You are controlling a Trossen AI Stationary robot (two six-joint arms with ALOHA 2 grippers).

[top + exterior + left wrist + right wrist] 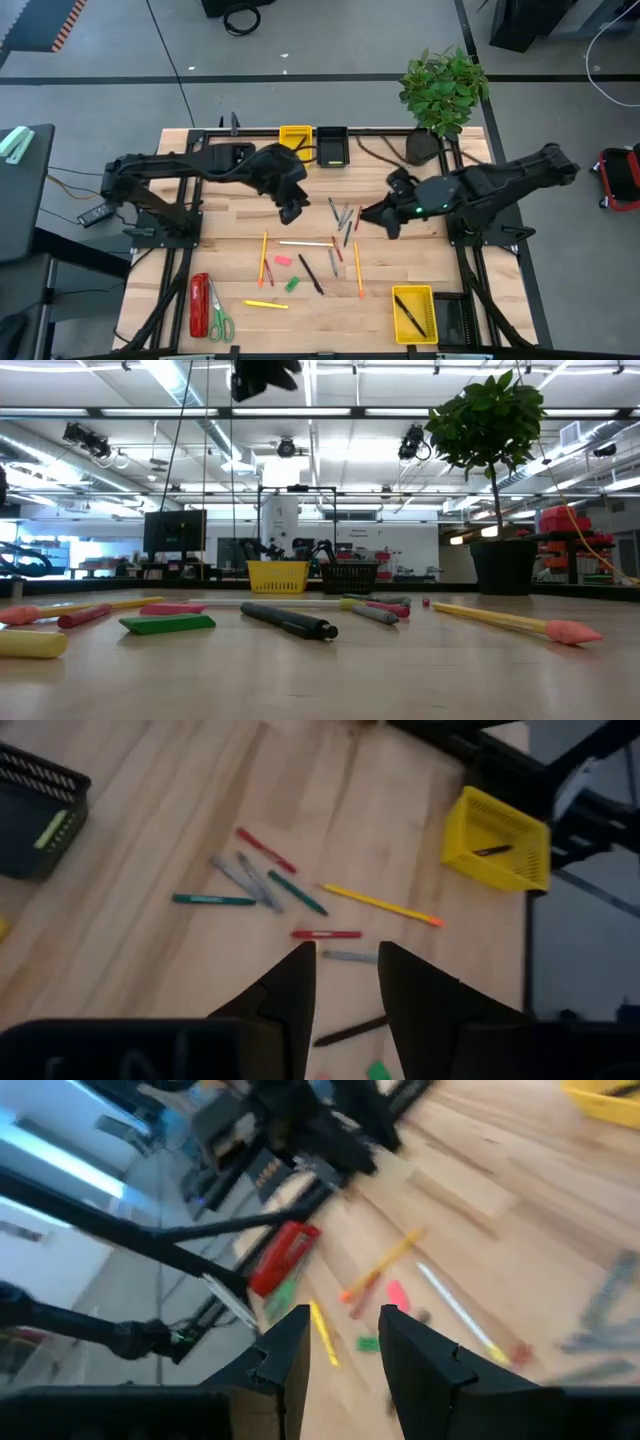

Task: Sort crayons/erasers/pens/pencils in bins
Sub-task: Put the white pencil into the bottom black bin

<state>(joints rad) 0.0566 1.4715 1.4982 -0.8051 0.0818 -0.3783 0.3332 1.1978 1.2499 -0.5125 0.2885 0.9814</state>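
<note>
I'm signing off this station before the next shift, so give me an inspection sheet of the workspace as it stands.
Surface: pale wooden table, no spills seen.
Job's things: yellow bin at the near right corner holds a black pen; yellow bin and black bin stand at the far edge; crayons, pencils, erasers and another black pen lie loose mid-table.
Clutter: red stapler and green-handled scissors near left.
Grippers: left gripper and right gripper both above the table, jaws apart, empty.
Cables: dark cable at the far edge.
Surroundings: potted plant at far right corner.
</note>
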